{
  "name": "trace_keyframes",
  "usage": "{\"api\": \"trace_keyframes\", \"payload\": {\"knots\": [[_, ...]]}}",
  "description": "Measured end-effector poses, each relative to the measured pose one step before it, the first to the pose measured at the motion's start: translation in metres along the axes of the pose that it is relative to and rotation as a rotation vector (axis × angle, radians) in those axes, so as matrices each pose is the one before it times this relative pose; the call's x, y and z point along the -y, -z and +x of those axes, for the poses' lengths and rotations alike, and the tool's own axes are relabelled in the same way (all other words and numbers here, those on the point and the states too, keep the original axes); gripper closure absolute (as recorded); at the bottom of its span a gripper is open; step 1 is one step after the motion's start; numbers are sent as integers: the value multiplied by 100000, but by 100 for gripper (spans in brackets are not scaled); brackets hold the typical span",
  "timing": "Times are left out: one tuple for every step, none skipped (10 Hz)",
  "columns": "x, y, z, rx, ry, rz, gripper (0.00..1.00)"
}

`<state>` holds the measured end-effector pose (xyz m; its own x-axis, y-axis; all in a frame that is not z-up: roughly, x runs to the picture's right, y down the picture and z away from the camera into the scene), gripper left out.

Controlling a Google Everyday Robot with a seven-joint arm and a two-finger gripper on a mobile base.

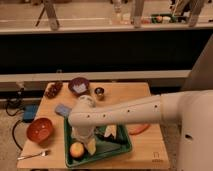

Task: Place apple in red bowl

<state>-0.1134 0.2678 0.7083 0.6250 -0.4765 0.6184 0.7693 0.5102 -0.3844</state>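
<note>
The apple, small, round and yellow-orange with a reddish blush, lies in the front left corner of the green tray. The red bowl stands on the wooden table to the left of the tray, empty. My white arm reaches in from the right across the tray and bends down. My gripper hangs from it just right of the apple, close beside it. The arm hides much of the tray.
A purple bowl with white contents stands at the back, a small metal cup to its right. A blue sponge lies behind the tray, a fork at the front left, an orange carrot right of the tray.
</note>
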Motion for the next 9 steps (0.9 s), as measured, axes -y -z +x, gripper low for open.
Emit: {"api": "trace_keyframes", "payload": {"knots": [[110,-74,-121,346,-2347,-342,20],[46,-71,-102,73,-1181,-190,20],[-50,-130,13,114,-971,-221,20],[52,-130,-6,407,-863,544,20],[114,-138,-36,622,-185,1137,20],[96,-113,0,220,190,1177,20],[77,-92,-5,-13,357,859,20],[91,-99,-1,-204,509,712,20],[16,-114,64,-236,176,379,20]]}}
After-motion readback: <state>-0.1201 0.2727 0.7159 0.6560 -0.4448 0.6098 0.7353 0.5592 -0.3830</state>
